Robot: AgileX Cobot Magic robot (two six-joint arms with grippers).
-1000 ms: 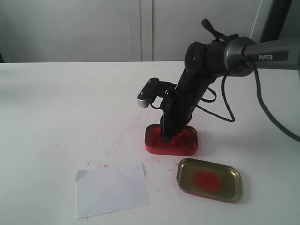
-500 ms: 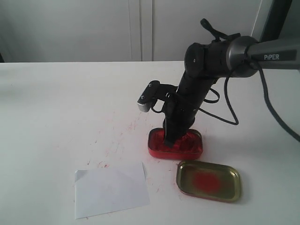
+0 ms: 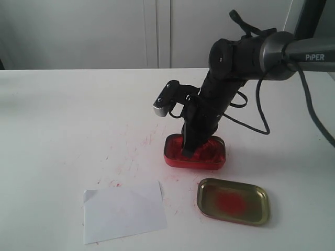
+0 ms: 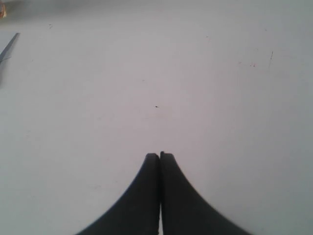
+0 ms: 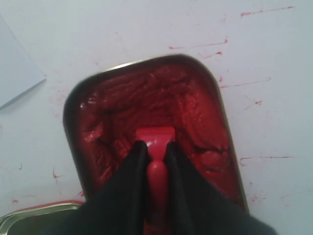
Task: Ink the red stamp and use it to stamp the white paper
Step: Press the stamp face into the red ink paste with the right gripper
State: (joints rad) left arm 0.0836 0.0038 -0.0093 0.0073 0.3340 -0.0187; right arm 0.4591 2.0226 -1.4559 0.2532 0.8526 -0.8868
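While the right gripper [image 5: 155, 147] pinches the stamp [image 5: 155, 136] by its knob, the stamp's base sits down in the red paste of the tin [image 3: 175, 161]. The left gripper [image 4: 160, 157] hangs over bare table [image 4: 195, 73], fingers pressed together on nothing. The paper [image 3: 124, 212] lies near the tin but apart from it, 1 corner folded. The gold lid [image 3: 209, 189], smeared red, lies just beside the tin.

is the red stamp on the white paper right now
No, the red stamp is pressed down inside the red ink tin, well apart from the white paper.
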